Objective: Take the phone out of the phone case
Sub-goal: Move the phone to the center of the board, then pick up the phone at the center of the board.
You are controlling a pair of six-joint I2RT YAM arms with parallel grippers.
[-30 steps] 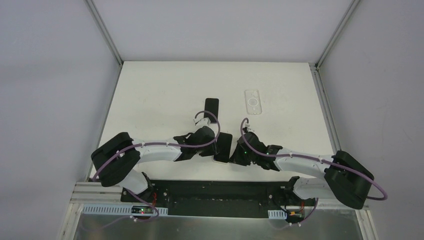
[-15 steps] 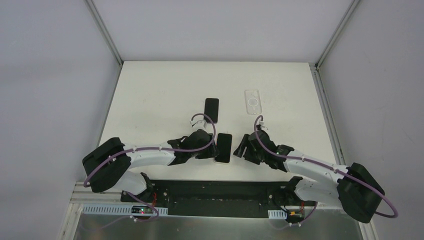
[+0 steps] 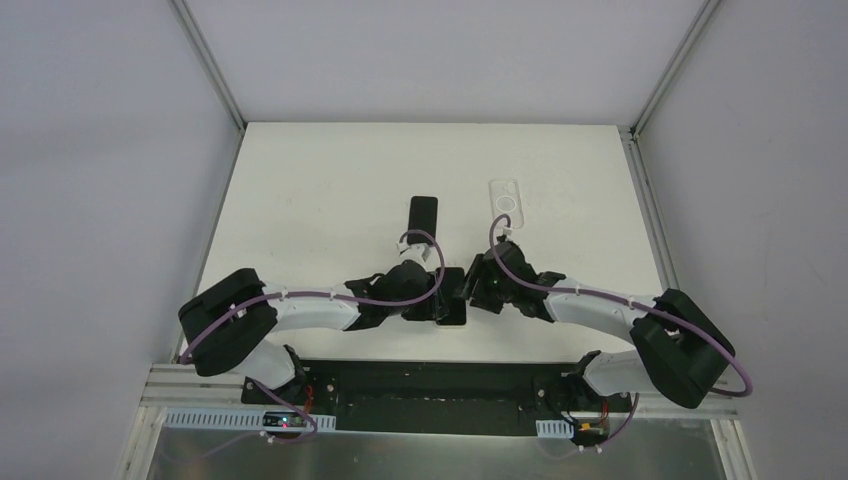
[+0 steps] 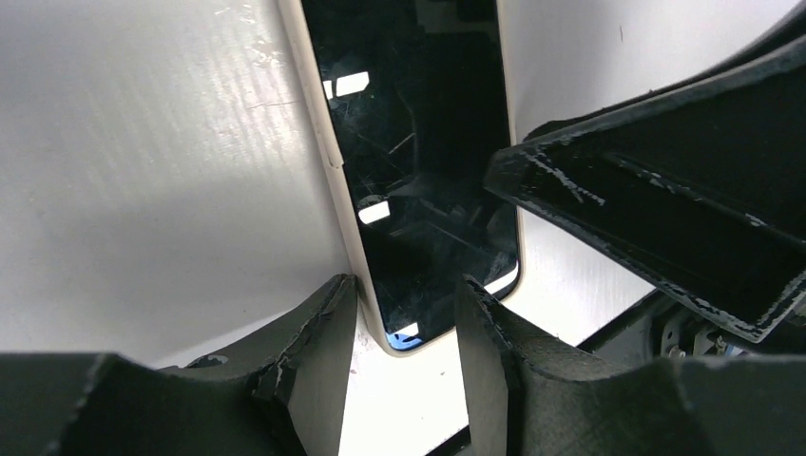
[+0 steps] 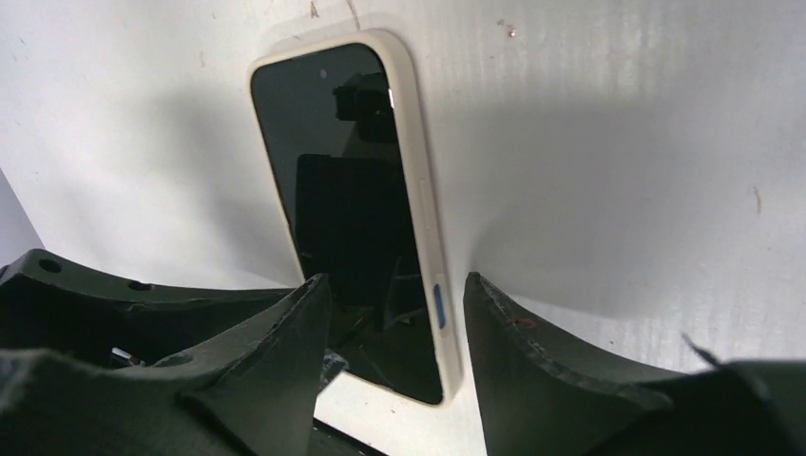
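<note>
We judge the task barely begun: the phone (image 5: 333, 190) sits fully seated in its cream phone case (image 5: 421, 190), the rim unbroken around every edge we can see. It lies screen up on the counter (image 3: 330, 190), near the front edge and midway between the two arms.

The left fingers (image 4: 318, 351) stand partly open and straddle one end of the cased phone. The right fingers (image 5: 532, 380) stand likewise apart, astride the phone's right long edge, toward the same end. Neither pair looks clamped (whether a pad is brushing the rim we cannot tell), so nothing is held.

Everything that matters is left to do: pin the case, peel a corner of the rim off the phone, work the phone free and set the two apart. A bare second phone (image 3: 423, 213) and a clear case (image 3: 505, 200) lie farther back, well apart from the work.
</note>
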